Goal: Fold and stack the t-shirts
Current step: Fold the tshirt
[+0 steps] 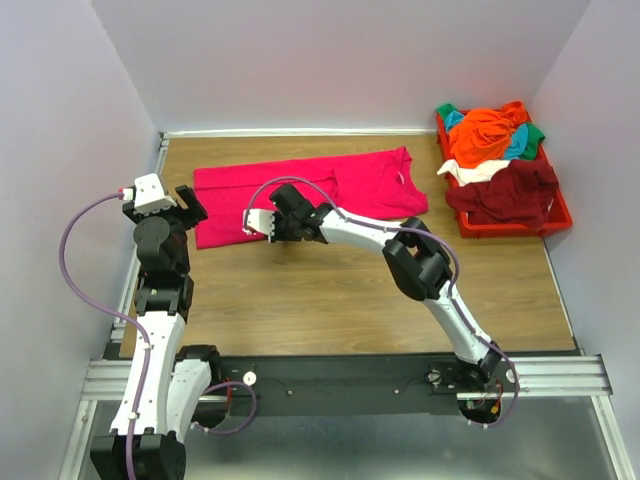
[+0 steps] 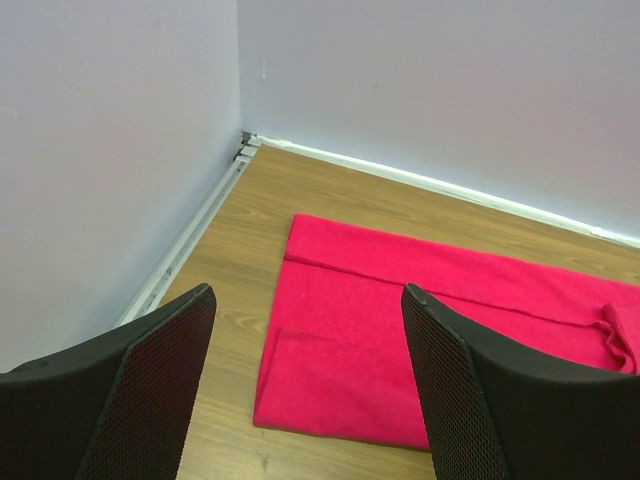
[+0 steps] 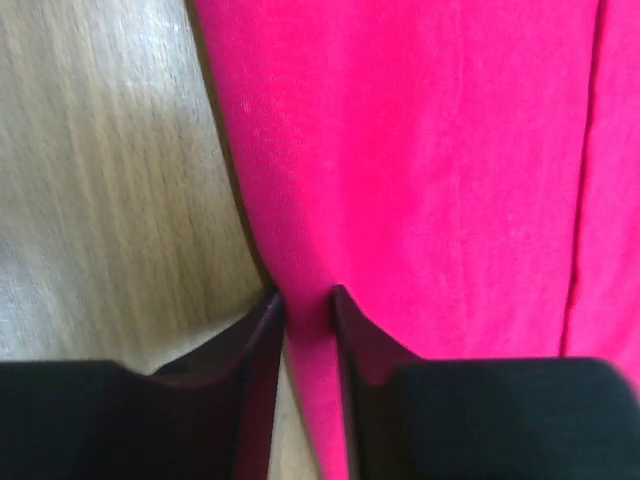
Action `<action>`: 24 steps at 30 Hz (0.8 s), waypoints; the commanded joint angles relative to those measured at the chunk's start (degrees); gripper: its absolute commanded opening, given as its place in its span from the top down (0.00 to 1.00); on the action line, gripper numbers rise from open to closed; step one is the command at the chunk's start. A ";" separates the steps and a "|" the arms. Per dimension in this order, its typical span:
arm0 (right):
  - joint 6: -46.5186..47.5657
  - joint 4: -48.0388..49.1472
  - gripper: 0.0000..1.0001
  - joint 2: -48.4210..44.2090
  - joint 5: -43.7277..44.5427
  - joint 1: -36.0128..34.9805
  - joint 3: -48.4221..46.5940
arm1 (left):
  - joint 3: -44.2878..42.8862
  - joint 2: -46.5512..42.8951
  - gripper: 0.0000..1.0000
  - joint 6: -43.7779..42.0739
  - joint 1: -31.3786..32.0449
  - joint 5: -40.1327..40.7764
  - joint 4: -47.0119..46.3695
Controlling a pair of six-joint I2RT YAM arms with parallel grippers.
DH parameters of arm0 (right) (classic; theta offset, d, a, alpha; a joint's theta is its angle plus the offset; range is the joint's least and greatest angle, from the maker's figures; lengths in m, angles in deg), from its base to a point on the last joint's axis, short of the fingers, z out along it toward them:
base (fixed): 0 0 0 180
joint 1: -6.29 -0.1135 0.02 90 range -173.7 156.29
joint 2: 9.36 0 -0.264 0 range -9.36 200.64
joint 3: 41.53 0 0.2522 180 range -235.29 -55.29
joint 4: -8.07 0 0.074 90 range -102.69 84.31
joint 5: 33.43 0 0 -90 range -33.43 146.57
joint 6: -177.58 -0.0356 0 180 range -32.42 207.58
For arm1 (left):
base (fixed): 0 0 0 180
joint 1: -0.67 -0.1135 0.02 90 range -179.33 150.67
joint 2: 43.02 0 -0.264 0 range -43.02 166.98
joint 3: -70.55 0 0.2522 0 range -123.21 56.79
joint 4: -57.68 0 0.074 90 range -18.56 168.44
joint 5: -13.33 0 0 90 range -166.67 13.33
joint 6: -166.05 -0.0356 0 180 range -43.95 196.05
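Observation:
A magenta t-shirt (image 1: pixel 330 185) lies partly folded into a long band at the back of the wooden table (image 1: pixel 330 290). My right gripper (image 1: pixel 272 232) reaches down to its near edge. In the right wrist view the right gripper (image 3: pixel 306 295) is closing on the magenta cloth (image 3: pixel 430 150) at that edge. My left gripper (image 1: pixel 190 205) hovers open by the shirt's left end. In the left wrist view the left gripper (image 2: pixel 308 292) holds nothing, and the folded left end of the shirt (image 2: pixel 360 330) lies below it. More t-shirts, orange (image 1: pixel 485 135), maroon (image 1: pixel 505 190) and teal (image 1: pixel 520 145), are heaped at the back right.
A red plastic bin (image 1: pixel 560 215) at the back right holds the heap, with some white cloth (image 1: pixel 470 172) and green cloth (image 1: pixel 445 110) in it. Walls close the table on the left (image 2: pixel 110 150), back and right. Bare wood lies in front of the shirt.

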 commanded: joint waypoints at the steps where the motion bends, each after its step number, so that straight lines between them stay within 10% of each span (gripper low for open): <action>1: -0.23 -0.33 0.75 1.70 2.91 -0.63 1.52 | 0.50 -0.34 0.18 -0.30 0.31 -1.84 -0.59; 8: -0.14 1.16 0.99 -6.46 -0.07 -1.07 11.62 | 0.32 -0.43 0.17 -1.45 0.40 -5.80 -1.12; 16: 7.41 -5.57 0.99 -30.19 -18.17 -3.97 42.01 | 1.98 -0.26 0.17 -2.59 0.92 -18.96 -4.63; 18: 8.99 -9.54 0.88 -36.60 -19.24 -3.97 48.34 | 2.69 1.32 0.17 -2.07 1.19 -27.02 -7.43; 22: 11.28 -15.52 0.09 -49.08 -16.25 -3.28 58.38 | 2.43 7.73 0.17 1.71 3.03 -38.57 -11.31; 24: 11.99 -19.38 0.00 -55.13 -17.65 0.93 59.27 | 0.94 11.59 0.17 3.38 3.47 -41.74 -12.54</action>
